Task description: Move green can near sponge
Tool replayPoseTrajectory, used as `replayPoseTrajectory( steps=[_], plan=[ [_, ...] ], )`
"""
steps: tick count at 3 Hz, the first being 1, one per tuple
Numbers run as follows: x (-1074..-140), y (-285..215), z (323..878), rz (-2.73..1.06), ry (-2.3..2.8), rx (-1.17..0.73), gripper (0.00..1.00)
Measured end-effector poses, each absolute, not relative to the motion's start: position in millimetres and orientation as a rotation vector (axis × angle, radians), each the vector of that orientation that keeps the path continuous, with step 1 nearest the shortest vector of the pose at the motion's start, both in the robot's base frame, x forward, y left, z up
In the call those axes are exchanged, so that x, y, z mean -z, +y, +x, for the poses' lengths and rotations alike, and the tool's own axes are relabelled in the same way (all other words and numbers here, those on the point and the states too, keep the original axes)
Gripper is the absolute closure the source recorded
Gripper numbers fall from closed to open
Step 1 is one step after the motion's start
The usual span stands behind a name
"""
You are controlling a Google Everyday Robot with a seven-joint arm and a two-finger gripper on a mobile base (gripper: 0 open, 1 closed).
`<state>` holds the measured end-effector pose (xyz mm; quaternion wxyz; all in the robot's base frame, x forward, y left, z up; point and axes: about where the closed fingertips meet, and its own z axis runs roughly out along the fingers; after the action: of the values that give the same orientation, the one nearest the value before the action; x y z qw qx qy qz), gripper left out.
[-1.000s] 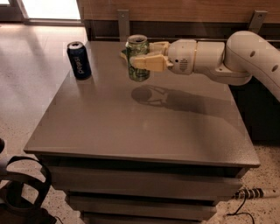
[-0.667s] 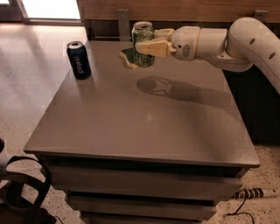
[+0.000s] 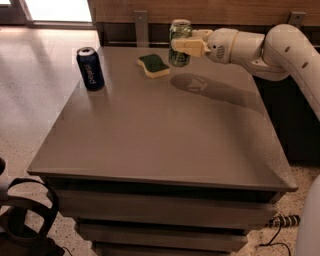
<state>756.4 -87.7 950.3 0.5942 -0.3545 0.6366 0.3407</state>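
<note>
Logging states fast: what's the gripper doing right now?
Gripper: shut on the green can, held upright in the air near the sponge.

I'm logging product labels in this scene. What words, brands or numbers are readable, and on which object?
"pepsi": printed sideways on the dark blue soda can, standing at the left edge of the grey table.
Unreadable: pale markings on the green patterned soda can, held above the table's far side by the cream two-finger gripper.
No text: the green-topped yellow sponge.

A grey table (image 3: 150, 150) is standing on speckled floor (image 3: 30, 75), daylight glaring at upper left. The gripper (image 3: 179, 44) is hovering before wood panelling (image 3: 235, 10).
</note>
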Motion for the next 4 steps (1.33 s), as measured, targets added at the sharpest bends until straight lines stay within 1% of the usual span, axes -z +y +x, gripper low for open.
replayPoseTrajectory(
  steps=[1,2,3,4],
  plan=[
    [-927,-120,774,-0.738,1.509,-0.736,1.0],
    [-905,-144,780,-0.677,1.537,-0.667,1.0],
    [-887,-153,788,-0.653,1.558,-0.597,1.0],
    [-882,-146,797,-0.665,1.546,-0.558,1.0]
  ],
)
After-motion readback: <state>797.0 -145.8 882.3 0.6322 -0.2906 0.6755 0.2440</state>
